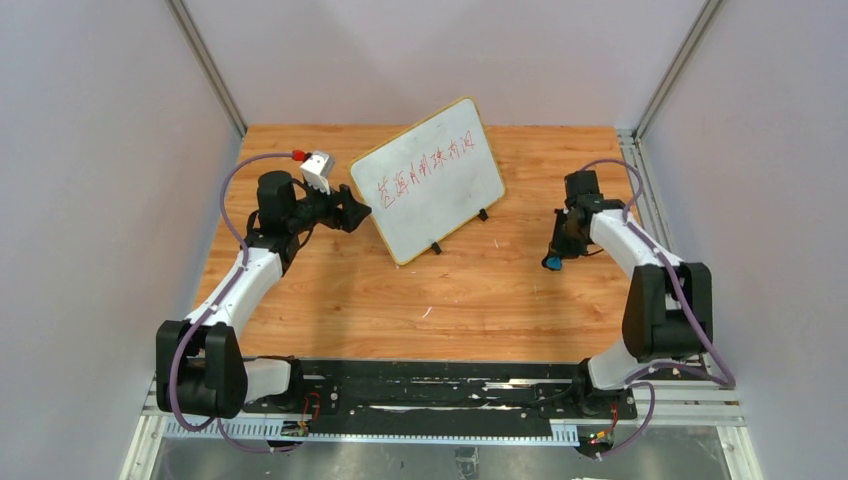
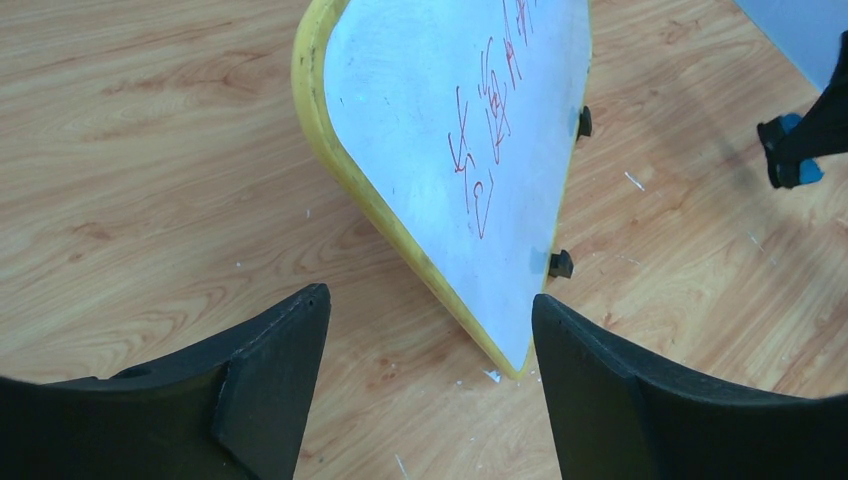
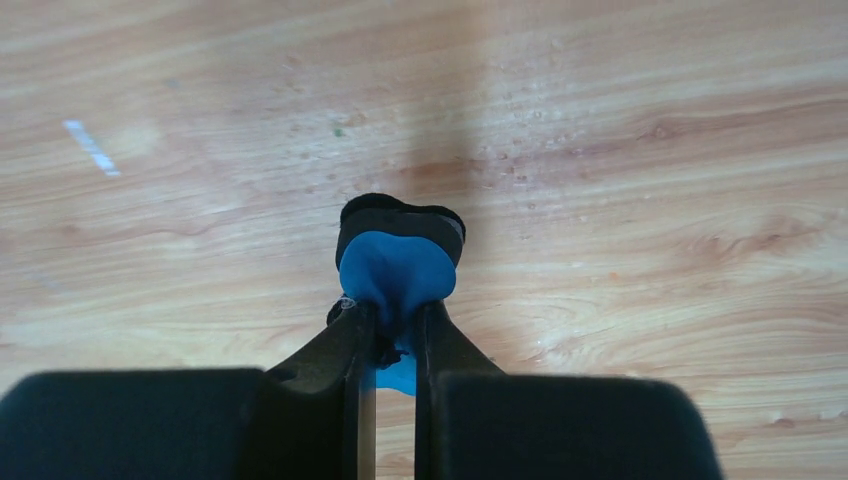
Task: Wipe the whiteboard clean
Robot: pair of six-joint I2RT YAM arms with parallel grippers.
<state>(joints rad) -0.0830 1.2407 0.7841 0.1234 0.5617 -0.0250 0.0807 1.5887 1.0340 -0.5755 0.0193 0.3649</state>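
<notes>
Small white rectangular whiteboard [image 1: 428,180], yellow-rimmed, red handwriting unerased, stands tilted on the wooden table [image 1: 330,300]; left gripper [image 2: 430,305] gapes wide at its near corner, apparently to steady it; right gripper [image 3: 392,318], well apart, is clamped on a blue-and-black soft eraser [image 3: 398,262], evidently for wiping.

Bright, even light fell from overhead, so shadows on the desk [image 1: 450,290] were soft and faint. The whiteboard [image 2: 420,120] carried a dull sheen, no hard glare. Close up, the blue eraser [image 3: 395,265] pinched in the right hand [image 3: 390,320] looked sharp, while the fingers [image 3: 330,400] nearest the lens were blurred.
</notes>
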